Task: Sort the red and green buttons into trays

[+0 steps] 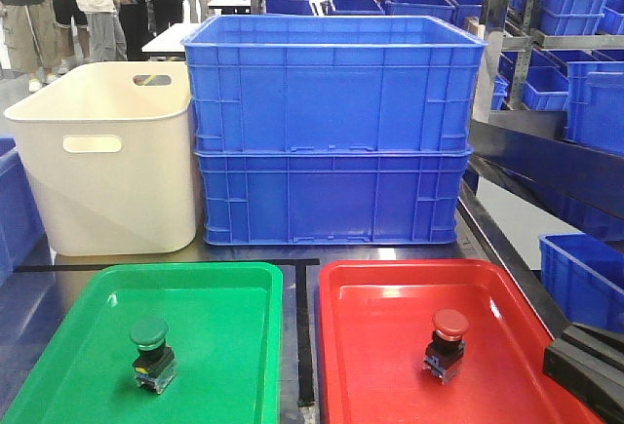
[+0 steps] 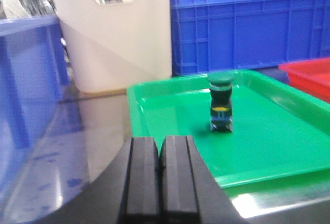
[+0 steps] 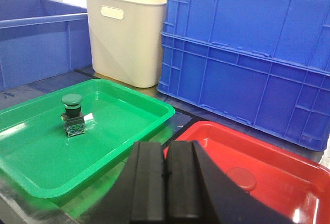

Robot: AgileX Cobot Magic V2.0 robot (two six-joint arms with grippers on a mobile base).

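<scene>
Two trays side by side on the dark table, close to the front edge: green tray [image 1: 224, 292] at left, red tray [image 1: 390, 297] at right, a narrow dark gap with black tape between them. Green button [image 1: 151, 351] upright inside the green tray, about in its middle, round cap on top and dark blocky body below, touching the tray floor. Red button [image 1: 447, 343] upright inside the red tray, about at the middle toward the front, cap up as well. Both buttons apart from the rims. Behind the trays, cream tub [image 1: 107, 166] with handle holes at left, and just beside it two stacked blue crates [image 1: 327, 132], touching or nearly touching the tub. More blue crates on shelves [image 1: 575, 63] at right, some people [image 1: 88, 0] standing far behind at left. Left gripper [image 2: 161, 177] seen from the left wrist camera, black fingers [image 2: 142, 177] pressed together with no gap, nothing between them, low over the table before the green tray's near rim. Right gripper [image 3: 166, 188] seen from the right wrist camera, fingers [image 3: 149, 188] likewise closed flat against each other, empty, above the near part of the red tray, with the red cap partly visible just beyond it.
</scene>
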